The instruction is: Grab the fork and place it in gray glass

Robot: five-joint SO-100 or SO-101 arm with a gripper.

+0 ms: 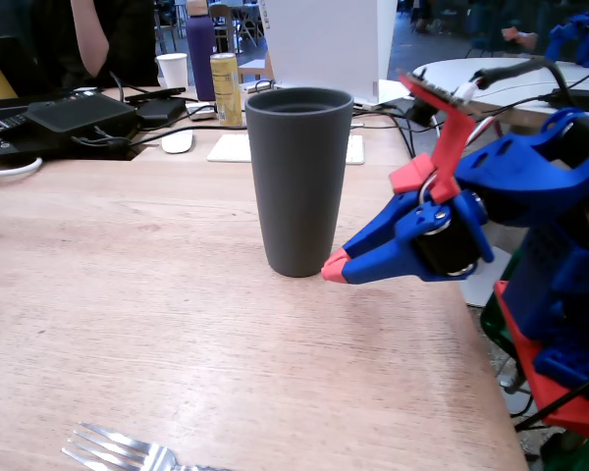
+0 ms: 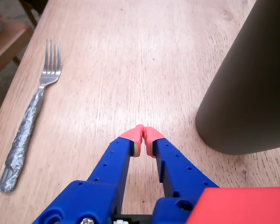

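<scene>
In the wrist view the fork [image 2: 32, 114] lies flat on the table [image 2: 130, 60], well left of the gray glass [image 2: 247, 88], its long axis running away from me, tines far, taped handle near. My gripper [image 2: 143, 133] sits between them, just beside the glass, fingertips pressed together and holding nothing. I judge I must swing left.

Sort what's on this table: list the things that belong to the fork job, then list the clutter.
Job: fork, gray glass, gripper with fingers closed and empty.

Clutter: gold can, white paper cup, purple bottle, computer mouse, black case.
</scene>
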